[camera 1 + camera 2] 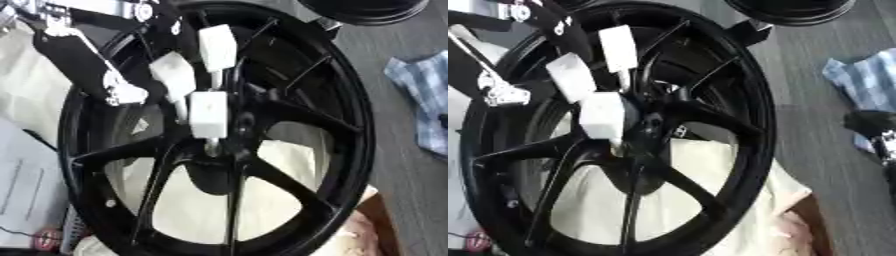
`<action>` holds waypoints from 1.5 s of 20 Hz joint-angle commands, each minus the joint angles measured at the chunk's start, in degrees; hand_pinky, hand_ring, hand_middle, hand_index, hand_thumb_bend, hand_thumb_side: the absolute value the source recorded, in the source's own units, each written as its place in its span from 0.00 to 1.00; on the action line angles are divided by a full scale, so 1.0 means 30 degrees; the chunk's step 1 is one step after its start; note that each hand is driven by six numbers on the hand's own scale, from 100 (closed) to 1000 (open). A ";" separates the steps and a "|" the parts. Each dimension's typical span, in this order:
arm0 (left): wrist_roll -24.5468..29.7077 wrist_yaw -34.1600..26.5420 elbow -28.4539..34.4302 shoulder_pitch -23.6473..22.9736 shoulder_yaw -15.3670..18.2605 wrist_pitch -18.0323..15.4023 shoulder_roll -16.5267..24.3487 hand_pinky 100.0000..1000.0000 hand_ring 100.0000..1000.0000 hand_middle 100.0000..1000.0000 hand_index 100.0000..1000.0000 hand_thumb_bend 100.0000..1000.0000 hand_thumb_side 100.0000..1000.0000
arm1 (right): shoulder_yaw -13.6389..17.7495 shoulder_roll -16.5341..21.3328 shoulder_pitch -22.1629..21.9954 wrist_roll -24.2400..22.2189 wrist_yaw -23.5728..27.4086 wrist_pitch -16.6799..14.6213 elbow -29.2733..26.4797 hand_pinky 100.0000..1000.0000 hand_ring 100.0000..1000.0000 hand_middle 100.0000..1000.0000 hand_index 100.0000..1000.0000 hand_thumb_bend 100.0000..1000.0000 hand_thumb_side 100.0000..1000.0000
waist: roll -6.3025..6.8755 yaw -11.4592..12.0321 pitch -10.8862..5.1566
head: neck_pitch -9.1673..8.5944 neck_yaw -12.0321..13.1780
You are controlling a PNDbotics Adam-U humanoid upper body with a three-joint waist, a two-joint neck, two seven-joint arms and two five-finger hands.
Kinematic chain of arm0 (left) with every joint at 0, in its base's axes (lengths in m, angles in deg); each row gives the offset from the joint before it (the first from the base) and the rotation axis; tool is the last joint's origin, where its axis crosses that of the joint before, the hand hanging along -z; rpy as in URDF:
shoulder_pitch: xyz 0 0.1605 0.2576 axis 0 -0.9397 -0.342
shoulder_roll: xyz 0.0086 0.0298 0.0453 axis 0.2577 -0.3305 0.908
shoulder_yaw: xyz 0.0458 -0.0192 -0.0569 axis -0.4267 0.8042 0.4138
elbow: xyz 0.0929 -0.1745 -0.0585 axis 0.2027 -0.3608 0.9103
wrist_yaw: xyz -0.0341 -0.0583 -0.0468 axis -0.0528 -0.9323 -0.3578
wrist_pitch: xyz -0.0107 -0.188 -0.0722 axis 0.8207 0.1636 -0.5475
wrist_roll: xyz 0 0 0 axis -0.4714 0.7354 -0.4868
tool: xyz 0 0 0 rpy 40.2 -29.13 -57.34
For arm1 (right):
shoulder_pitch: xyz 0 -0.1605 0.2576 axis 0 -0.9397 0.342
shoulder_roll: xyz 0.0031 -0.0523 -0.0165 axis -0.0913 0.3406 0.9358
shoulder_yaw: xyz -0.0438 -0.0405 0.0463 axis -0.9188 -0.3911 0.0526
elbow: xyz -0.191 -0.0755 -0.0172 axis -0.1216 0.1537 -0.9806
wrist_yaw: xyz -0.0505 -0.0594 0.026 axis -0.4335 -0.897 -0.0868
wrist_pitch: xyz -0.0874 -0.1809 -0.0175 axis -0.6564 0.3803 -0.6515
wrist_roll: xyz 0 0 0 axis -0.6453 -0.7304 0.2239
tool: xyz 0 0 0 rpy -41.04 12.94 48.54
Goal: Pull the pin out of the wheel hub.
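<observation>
1. Setting: grey surface (411, 190), seen from above; white sheet (192, 210) spread under the work.
2. Wheel hub (249, 122): centre of a black spoked wheel (354, 130) lying flat on the sheet, filling most of both views.
3. Pin (213, 147): short silvery stub with a white block head, one of three around the hub's centre, seated in the hub, not yet drawn.
4. Left hand (172, 75): entered from the upper left, poised beside the hub. Black fingers straight and spread well apart; they are beside the pins' white heads. No pinch closed round the pin.
5. Right hand (872, 127): perhaps the dark shape at the right edge of the right eye view, well apart from the wheel; state not to be told.
6. Risks, as judged:
   - Slipping off the stub, given a short smooth pin and no finger at it yet.
   - Pulling askew, jamming the pin in its bore or dragging the unheld wheel across the sheet.
   - Knocking a finger against the spokes crowding the hub.
7. Surroundings: blue checked cloth (424, 95) to the right; second black round part (367, 10) at the far edge; papers (22, 190) to the left. None between hand and pin; only spokes and the other pins hemming the approach.
</observation>
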 commanded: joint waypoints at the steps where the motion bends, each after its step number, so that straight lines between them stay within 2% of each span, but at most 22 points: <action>1: 0.0027 0.0140 0.0003 0.0281 0.0110 -0.0126 0.0234 0.82 0.84 0.82 0.85 0.14 0.17 | 0.0061 0.0203 0.0112 -0.0036 -0.0084 0.0078 -0.0185 0.92 0.81 0.55 0.68 0.00 0.71 | -0.0006 -0.0031 -0.0317 | -0.0332 0.0082; 5: 0.0027 0.0187 0.0272 0.0402 0.0204 -0.0458 0.0287 0.84 0.86 0.82 0.85 0.21 0.16 | 0.0044 0.0141 0.0070 -0.0078 -0.0026 0.0223 -0.0185 0.92 0.81 0.55 0.68 0.00 0.72 | 0.0011 0.0025 -0.0327 | -0.0280 0.0057; 11: 0.0027 0.0572 0.0022 0.0368 0.0067 -0.0532 0.0242 0.83 0.85 0.80 0.84 0.19 0.16 | 0.0020 0.0113 0.0144 -0.0152 0.0112 0.0257 -0.0185 0.92 0.81 0.55 0.68 0.00 0.72 | 0.0021 -0.0032 -0.0295 | -0.0327 0.0094; 17: 0.0027 0.0876 -0.0290 0.0360 -0.0041 -0.0687 0.0131 0.83 0.85 0.80 0.84 0.16 0.11 | -0.0037 0.0025 0.0176 -0.0229 0.0111 0.0310 -0.0185 0.93 0.81 0.55 0.68 0.00 0.73 | 0.0020 -0.0095 -0.0223 | -0.0390 0.0217; 30: 0.0027 0.1409 -0.0861 0.0224 -0.0085 -0.0820 0.0076 0.81 0.84 0.76 0.83 0.14 0.07 | -0.0108 -0.0083 0.0323 -0.0335 0.0130 0.0342 -0.0185 0.93 0.81 0.55 0.68 0.00 0.73 | 0.0048 -0.0137 -0.0108 | -0.0474 0.0286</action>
